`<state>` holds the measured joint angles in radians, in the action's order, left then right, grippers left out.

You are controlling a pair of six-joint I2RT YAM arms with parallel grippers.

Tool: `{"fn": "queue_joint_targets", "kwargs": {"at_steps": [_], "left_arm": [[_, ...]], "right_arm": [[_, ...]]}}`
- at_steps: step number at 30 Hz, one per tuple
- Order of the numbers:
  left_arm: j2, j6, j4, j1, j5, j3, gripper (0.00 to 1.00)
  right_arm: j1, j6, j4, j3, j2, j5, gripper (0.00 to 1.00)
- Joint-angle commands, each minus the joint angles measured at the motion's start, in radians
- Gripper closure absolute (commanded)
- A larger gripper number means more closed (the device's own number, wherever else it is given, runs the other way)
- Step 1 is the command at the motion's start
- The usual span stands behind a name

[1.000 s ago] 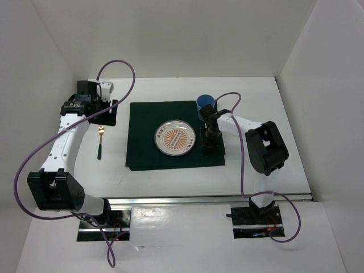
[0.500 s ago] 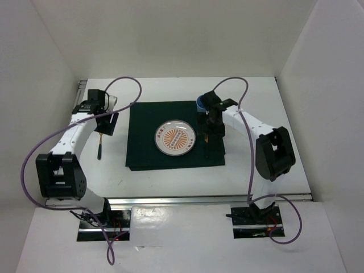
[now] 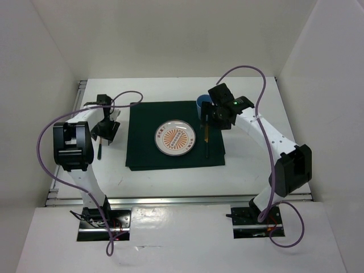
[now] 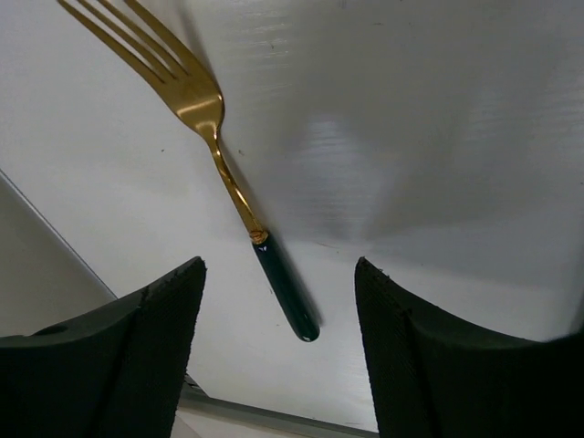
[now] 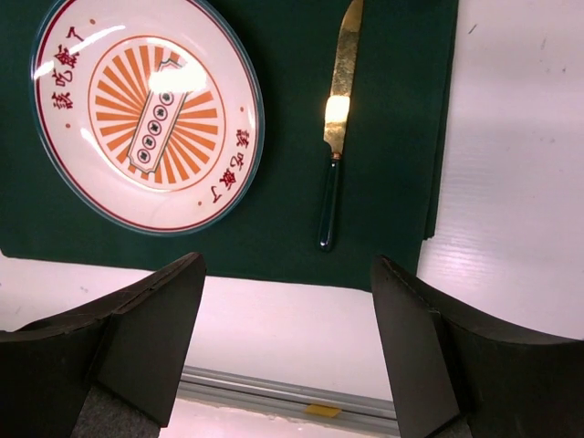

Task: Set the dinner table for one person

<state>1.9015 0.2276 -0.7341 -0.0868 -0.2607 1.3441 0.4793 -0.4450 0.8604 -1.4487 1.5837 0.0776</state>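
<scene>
We see the white dinner table (image 3: 170, 88) spanning the whole workspace, a dark green placemat (image 3: 142, 153) at its middle carrying an orange-patterned plate (image 3: 176, 137). Our right gripper (image 5: 287, 260) hangs with jaws wide apart and empty over the mat's right side, our left gripper (image 4: 278, 265) likewise over bare table left of the mat. A blue cup (image 3: 201, 104) stands at the mat's far right corner, a knife (image 5: 338, 109) lies right of the plate, a fork (image 4: 233, 187) left of the mat.
</scene>
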Motion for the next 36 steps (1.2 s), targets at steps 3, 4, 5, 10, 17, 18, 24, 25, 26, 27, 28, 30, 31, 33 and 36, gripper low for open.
{"fn": "queue_joint_targets", "kwargs": {"at_steps": [3, 4, 5, 10, 17, 18, 24, 25, 26, 27, 28, 30, 31, 33, 36], "left_arm": [[0.054, -0.033, -0.039, -0.025, 0.034, 0.026, 0.34], [0.076, -0.033, -0.048, -0.025, 0.034, 0.026, 0.39], [0.085, -0.045, -0.048, -0.034, 0.034, 0.026, 0.4], [0.073, -0.054, -0.071, -0.057, 0.084, 0.0, 0.42], [0.117, -0.045, -0.094, -0.077, 0.144, 0.026, 0.77], [0.117, -0.045, -0.103, -0.088, 0.167, 0.035, 0.85], [0.09, -0.065, -0.14, -0.099, 0.259, 0.065, 1.0], [0.076, -0.088, -0.151, -0.109, 0.297, 0.079, 1.0], [0.061, -0.103, -0.178, -0.11, 0.317, 0.098, 1.0], [0.045, -0.122, -0.195, -0.11, 0.342, 0.119, 1.0], [0.015, -0.163, -0.215, -0.12, 0.398, 0.172, 1.0], [-0.011, -0.203, -0.273, -0.12, 0.474, 0.236, 1.0], [-0.024, -0.261, -0.287, -0.101, 0.494, 0.301, 1.0], [-0.07, -0.301, -0.287, -0.05, 0.454, 0.345, 1.0], [-0.113, -0.379, -0.272, 0.085, 0.347, 0.354, 1.0]], "right_arm": [[0.007, 0.011, -0.004, 0.011, -0.057, 0.037, 0.19], [0.007, 0.011, -0.004, 0.011, -0.057, 0.037, 0.19], [0.007, 0.02, -0.004, 0.011, -0.057, 0.037, 0.19], [0.007, 0.02, -0.004, 0.001, -0.057, 0.037, 0.19], [0.007, 0.02, -0.023, -0.01, -0.057, 0.037, 0.19], [0.007, 0.02, -0.014, -0.01, -0.057, 0.037, 0.19], [0.007, 0.02, -0.014, -0.009, -0.079, 0.047, 0.19], [0.007, 0.02, -0.014, -0.009, -0.079, 0.047, 0.19], [0.007, 0.02, -0.014, 0.0, -0.079, 0.047, 0.19], [0.007, 0.02, -0.014, 0.001, -0.079, 0.047, 0.19], [0.007, 0.011, -0.005, 0.001, -0.079, 0.047, 0.19], [0.007, 0.011, -0.004, 0.001, -0.079, 0.038, 0.19], [0.007, 0.011, -0.004, 0.001, -0.079, 0.037, 0.19], [0.007, 0.011, -0.004, 0.001, -0.079, 0.037, 0.19], [0.007, 0.011, -0.004, 0.001, -0.079, 0.037, 0.19]]}}
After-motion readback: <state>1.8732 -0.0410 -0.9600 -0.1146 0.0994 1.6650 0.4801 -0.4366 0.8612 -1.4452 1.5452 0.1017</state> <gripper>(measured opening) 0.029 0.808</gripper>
